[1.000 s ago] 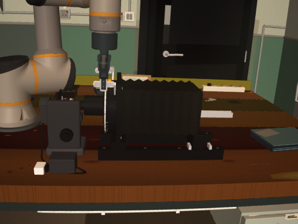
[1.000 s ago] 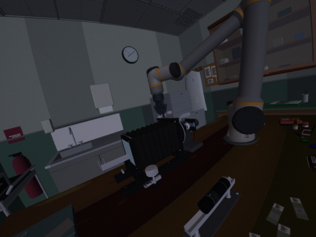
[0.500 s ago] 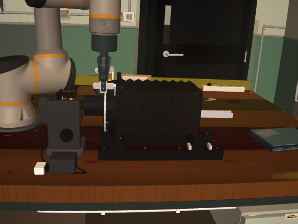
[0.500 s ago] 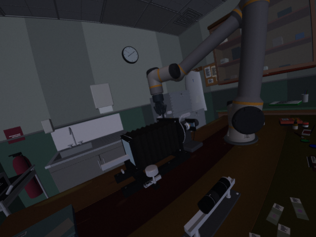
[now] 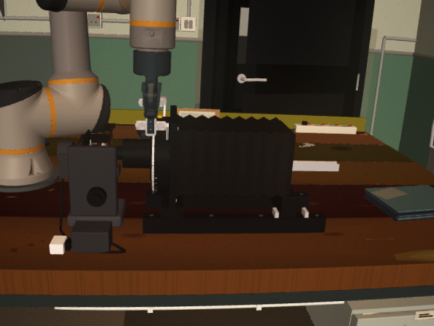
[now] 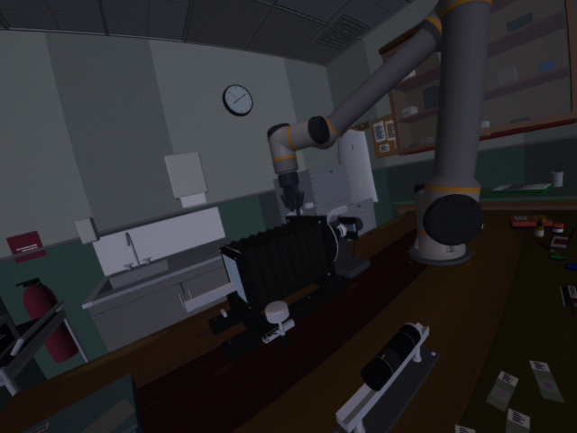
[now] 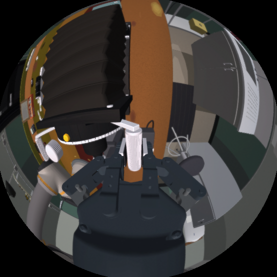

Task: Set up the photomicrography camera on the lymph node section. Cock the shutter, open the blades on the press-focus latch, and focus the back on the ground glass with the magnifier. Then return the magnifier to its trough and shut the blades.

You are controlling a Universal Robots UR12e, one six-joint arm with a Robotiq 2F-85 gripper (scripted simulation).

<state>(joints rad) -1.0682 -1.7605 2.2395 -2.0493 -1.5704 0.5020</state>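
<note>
A white ribbed lever handle (image 7: pixel 133 148) sticks up from the shutter ring at the front of the black bellows camera (image 5: pixel 233 164), and its flat arm (image 7: pixel 128 125) reaches toward the camera's front standard. The shutter's white toothed rim (image 7: pixel 87 139) carries a small yellow knob (image 7: pixel 66 137). The black magnifier (image 6: pixel 391 356) lies in its grey trough at the near end of the bench, far from the arm. A white focus knob (image 6: pixel 276 311) sits at the camera's rear rail. My gripper (image 7: pixel 133 161) hangs straight down over the shutter (image 5: pixel 150 126) and is closed on the ribbed lever handle.
The grey microscope (image 5: pixel 93 182) stands just left of the camera, with its power block and white plug (image 5: pixel 58 245) in front. The arm's base (image 5: pixel 29 139) rises behind it. A stack of plate holders (image 5: pixel 402 203) lies at the right, and slides (image 6: pixel 522 387) are scattered by the trough.
</note>
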